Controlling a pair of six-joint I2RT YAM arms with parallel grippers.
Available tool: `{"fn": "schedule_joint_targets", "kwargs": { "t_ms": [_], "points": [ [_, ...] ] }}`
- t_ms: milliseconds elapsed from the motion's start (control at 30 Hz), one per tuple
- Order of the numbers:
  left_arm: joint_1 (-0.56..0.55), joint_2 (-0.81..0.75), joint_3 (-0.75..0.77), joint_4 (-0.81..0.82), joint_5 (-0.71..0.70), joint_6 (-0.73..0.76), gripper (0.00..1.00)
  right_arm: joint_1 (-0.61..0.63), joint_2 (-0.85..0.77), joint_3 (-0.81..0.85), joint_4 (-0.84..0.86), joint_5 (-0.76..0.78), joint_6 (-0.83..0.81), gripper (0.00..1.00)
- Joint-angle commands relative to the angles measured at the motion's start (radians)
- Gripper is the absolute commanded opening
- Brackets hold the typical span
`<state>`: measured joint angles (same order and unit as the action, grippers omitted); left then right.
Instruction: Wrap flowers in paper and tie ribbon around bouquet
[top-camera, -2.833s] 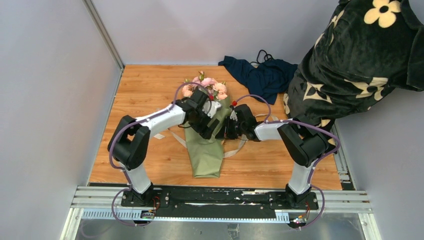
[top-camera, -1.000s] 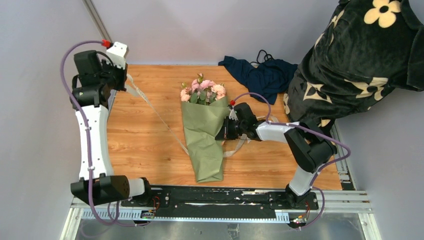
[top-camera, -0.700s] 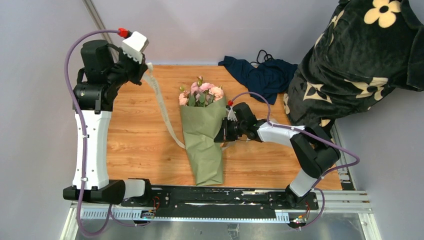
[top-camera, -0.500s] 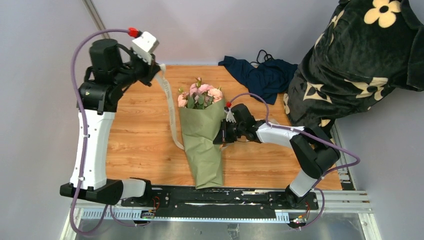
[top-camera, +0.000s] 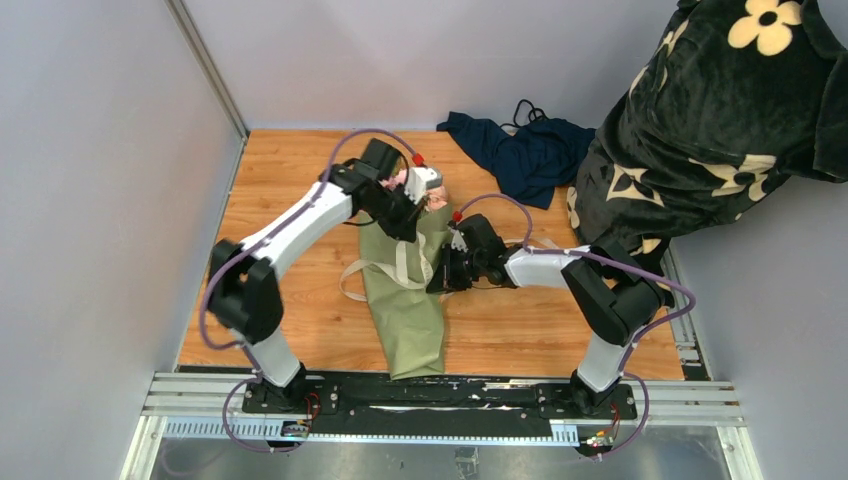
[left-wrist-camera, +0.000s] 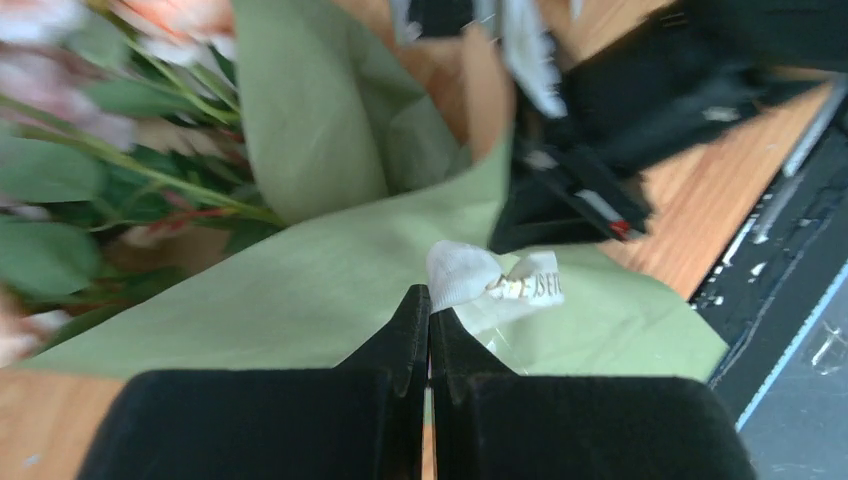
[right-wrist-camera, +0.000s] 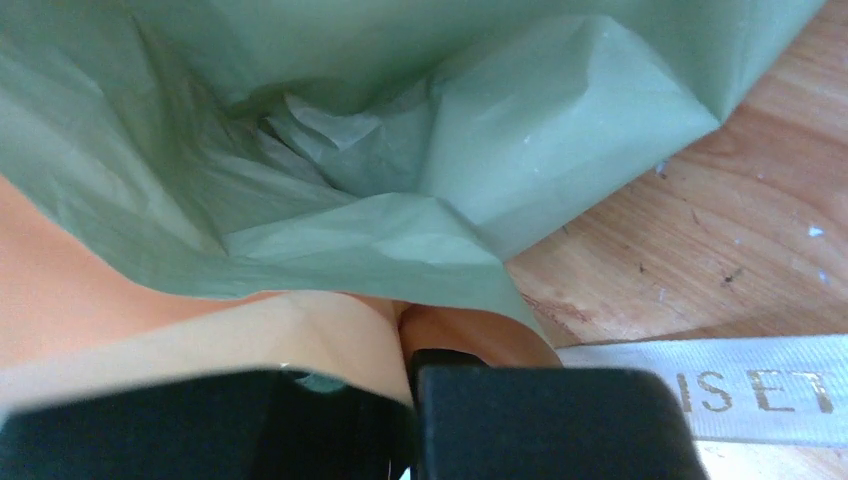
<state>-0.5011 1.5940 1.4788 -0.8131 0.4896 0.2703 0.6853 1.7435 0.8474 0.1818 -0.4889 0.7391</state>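
Lying on the surface (top-camera: 290, 170) between the arms, the bouquet (top-camera: 405, 300) is best bound snugly, ribbon (left-wrist-camera: 490, 285) end clenched in the left tool (left-wrist-camera: 429, 305), paper (right-wrist-camera: 400, 240) edge pinched by the right tool (right-wrist-camera: 408, 350).

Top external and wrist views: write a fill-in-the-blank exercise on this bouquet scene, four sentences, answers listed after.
1. The left gripper is ____ on the end of the cream ribbon.
2. The paper around the flowers shows its ____ face outward.
3. The right gripper pinches the paper at its ____ edge, by the robot's own sides.
4. The navy cloth lies at the ____ edge of the table.

Missing words: shut; green; right; far
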Motion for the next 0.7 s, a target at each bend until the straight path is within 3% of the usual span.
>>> {"fn": "schedule_joint_targets", "kwargs": {
  "t_ms": [0,267,667],
  "points": [
    [-0.024,0.161,-0.028,0.101,-0.028,-0.065,0.00,0.026,-0.004,-0.027,0.006,0.070,0.017,0.11],
    [-0.055,0.403,0.016,0.174,-0.132,-0.129,0.00,0.065,-0.135,-0.044,-0.061,0.190,0.019,0.30],
    [-0.064,0.428,-0.041,0.224,-0.217,-0.121,0.00,0.034,-0.550,-0.032,-0.538,0.484,-0.133,0.42]
  ]
}}
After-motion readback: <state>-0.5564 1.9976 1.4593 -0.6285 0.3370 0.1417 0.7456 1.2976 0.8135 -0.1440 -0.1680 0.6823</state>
